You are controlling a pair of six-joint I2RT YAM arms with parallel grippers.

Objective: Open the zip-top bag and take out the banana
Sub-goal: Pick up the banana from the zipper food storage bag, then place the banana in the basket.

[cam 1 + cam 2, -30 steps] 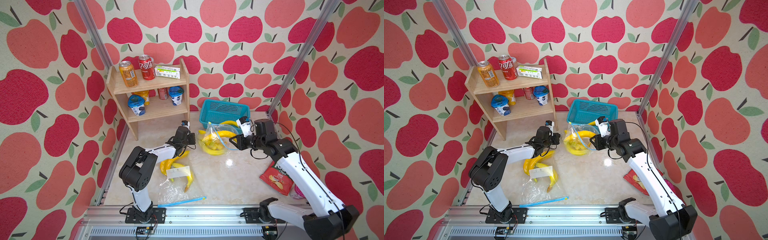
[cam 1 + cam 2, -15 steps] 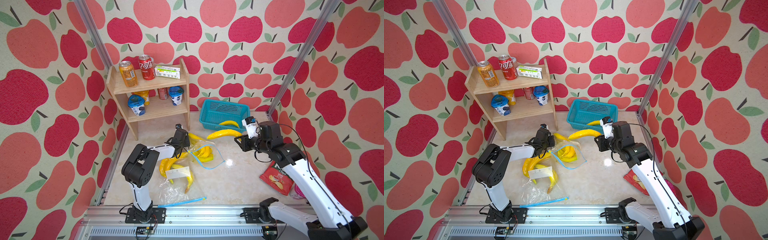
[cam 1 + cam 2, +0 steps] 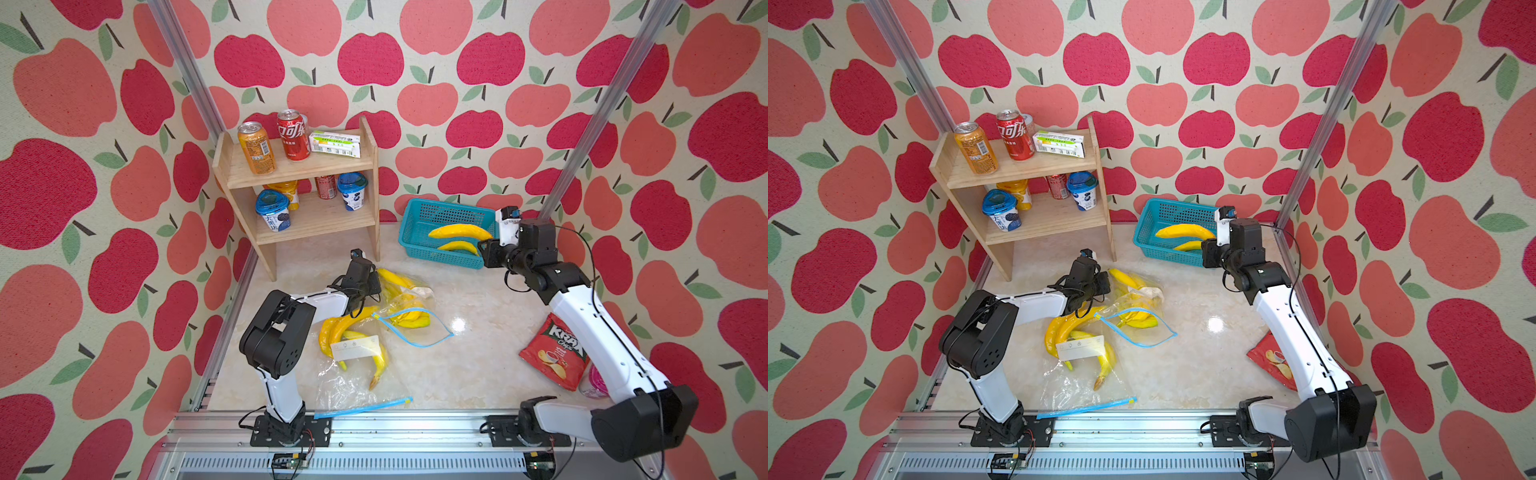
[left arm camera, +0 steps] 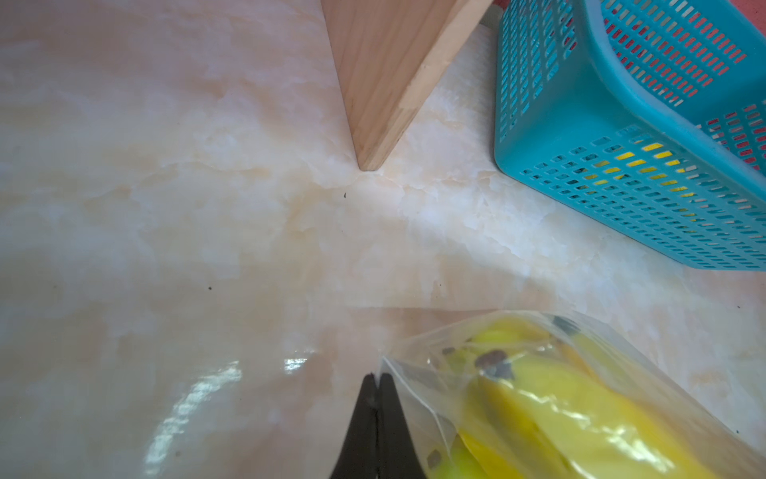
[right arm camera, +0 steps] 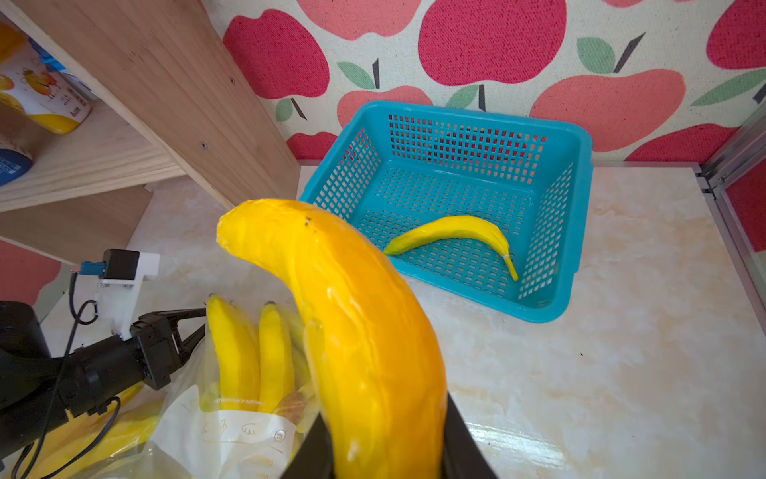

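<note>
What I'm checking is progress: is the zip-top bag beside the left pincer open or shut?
Open. The zip-top bag shows its blue zip strips spread into a wide loop in both top views.

Apple-print walls (image 3: 457, 45) enclose a glossy marble-look tabletop (image 3: 478, 374), with a two-tier wooden shelf (image 3: 324, 220) against the back wall.

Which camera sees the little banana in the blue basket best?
The right wrist view: the small yellow banana lies large and clear in the teal plastic basket. In both top views it is tiny, partly hidden. The left wrist view shows only yellow through the mesh.
</note>
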